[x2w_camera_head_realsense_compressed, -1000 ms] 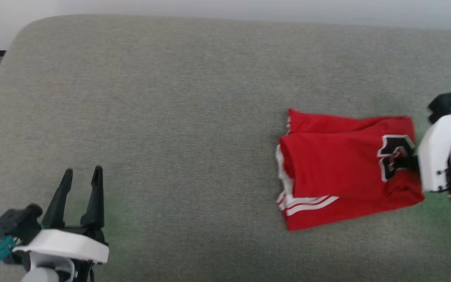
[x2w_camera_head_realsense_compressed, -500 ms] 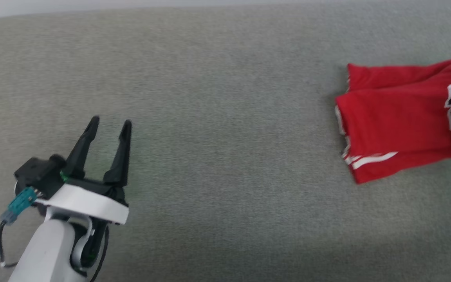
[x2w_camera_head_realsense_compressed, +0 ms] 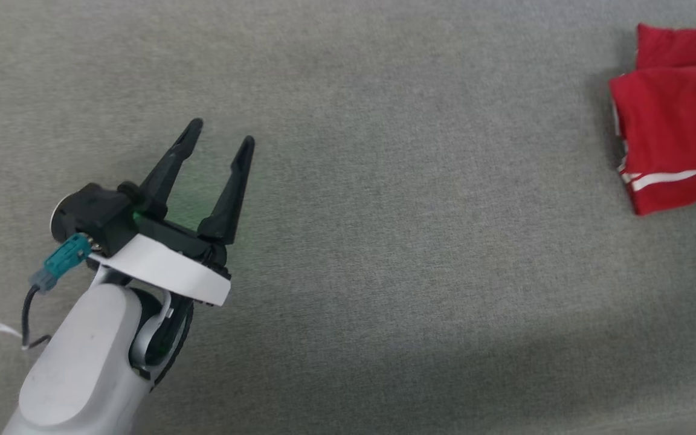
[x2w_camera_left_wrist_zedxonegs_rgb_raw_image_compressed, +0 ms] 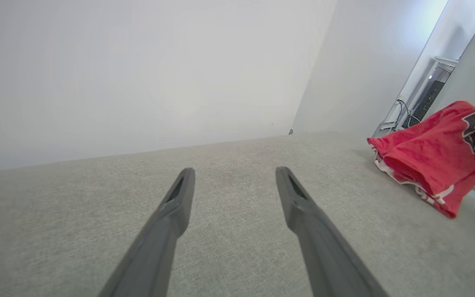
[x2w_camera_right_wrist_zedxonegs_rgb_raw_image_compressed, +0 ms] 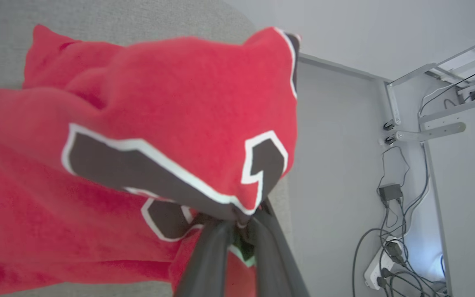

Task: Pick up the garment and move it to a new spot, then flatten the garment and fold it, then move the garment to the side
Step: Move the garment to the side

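The garment [x2w_camera_head_realsense_compressed: 677, 115] is a folded red bundle with white stripes, lying on the grey cushion [x2w_camera_head_realsense_compressed: 384, 241] at the right edge of the head view. In the right wrist view my right gripper [x2w_camera_right_wrist_zedxonegs_rgb_raw_image_compressed: 241, 225] is shut on the garment [x2w_camera_right_wrist_zedxonegs_rgb_raw_image_compressed: 159, 103] by its black, white-outlined number, and the cloth bunches up over the fingers. My left gripper [x2w_camera_head_realsense_compressed: 222, 133] hovers open and empty over bare cushion, far left of the garment. The left wrist view shows the left gripper [x2w_camera_left_wrist_zedxonegs_rgb_raw_image_compressed: 235, 171] with fingers spread and the garment [x2w_camera_left_wrist_zedxonegs_rgb_raw_image_compressed: 423, 156] off to the right.
The grey cushion [x2w_camera_left_wrist_zedxonegs_rgb_raw_image_compressed: 229, 247] stretches wide between my left gripper and the garment. Beyond the cushion's end, the right wrist view shows a pale floor with cables and a power strip [x2w_camera_right_wrist_zedxonegs_rgb_raw_image_compressed: 379, 264] and a white metal frame [x2w_camera_right_wrist_zedxonegs_rgb_raw_image_compressed: 427, 132]. A white wall [x2w_camera_left_wrist_zedxonegs_rgb_raw_image_compressed: 138, 74] rises behind.
The head camera has moved, so everything sits higher and further right. The garment's gripped end and my right gripper have passed beyond the right edge. Both grippers keep their states.
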{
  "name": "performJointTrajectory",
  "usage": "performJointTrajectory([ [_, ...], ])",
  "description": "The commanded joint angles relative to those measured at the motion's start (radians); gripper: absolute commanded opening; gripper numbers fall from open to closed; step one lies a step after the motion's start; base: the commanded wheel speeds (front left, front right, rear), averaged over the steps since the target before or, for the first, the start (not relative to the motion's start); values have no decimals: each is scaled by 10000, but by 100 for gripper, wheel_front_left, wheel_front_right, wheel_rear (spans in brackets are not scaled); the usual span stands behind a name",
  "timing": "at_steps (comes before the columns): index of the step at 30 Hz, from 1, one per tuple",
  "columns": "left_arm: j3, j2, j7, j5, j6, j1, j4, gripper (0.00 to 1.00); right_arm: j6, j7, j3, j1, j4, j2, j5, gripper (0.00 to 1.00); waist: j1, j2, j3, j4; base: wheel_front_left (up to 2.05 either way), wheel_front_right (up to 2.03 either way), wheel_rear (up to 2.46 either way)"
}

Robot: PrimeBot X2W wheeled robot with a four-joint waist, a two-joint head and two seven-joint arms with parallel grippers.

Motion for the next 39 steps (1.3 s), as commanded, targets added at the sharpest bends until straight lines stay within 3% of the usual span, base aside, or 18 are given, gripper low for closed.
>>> performJointTrajectory([
  [1,-114,80,-47,-11,-31,-200,27,100,-7,-231,30,-170,103,-14,-240,0,0,0,213,-176,0,0,0],
  [6,-469,150,-47,-104,-31,-650,95,100,-7,-1238,-99,-579,711,12,-1305,0,0,0,531,-275,0,0,0],
  [16,-509,204,-47,-362,-31,-1096,251,100,-7,-2521,-1177,-1317,2575,1053,-3217,2,0,0,947,-115,0,0,0],
  [17,-431,230,-47,-382,-31,-1101,273,100,-6,-2586,-1215,-1361,2703,1246,-3277,19,0,0,951,-101,0,0,0],
  [18,-321,242,-47,-424,-31,-1082,265,100,-6,-2576,-1281,-1431,2843,1344,-3323,44,0,0,953,-90,0,0,0],
  [20,-19,277,-47,-498,-29,-936,346,100,-7,-2623,-1343,-1561,3014,1457,-3437,76,0,0,943,-67,0,0,0],
  [21,122,280,-47,-516,-31,-852,382,100,-6,-2658,-1358,-1607,3074,1537,-3441,100,0,0,927,-59,0,0,0],
  [30,1476,199,-47,-853,-29,-242,88,100,-7,-3198,-1619,-1832,3311,1721,-3311,100,0,0,562,17,0,0,0],
  [39,1900,170,-47,-931,-29,419,206,100,-7,-3873,-1053,-1403,2831,2238,-2302,100,0,0,-42,225,0,0,0],
])
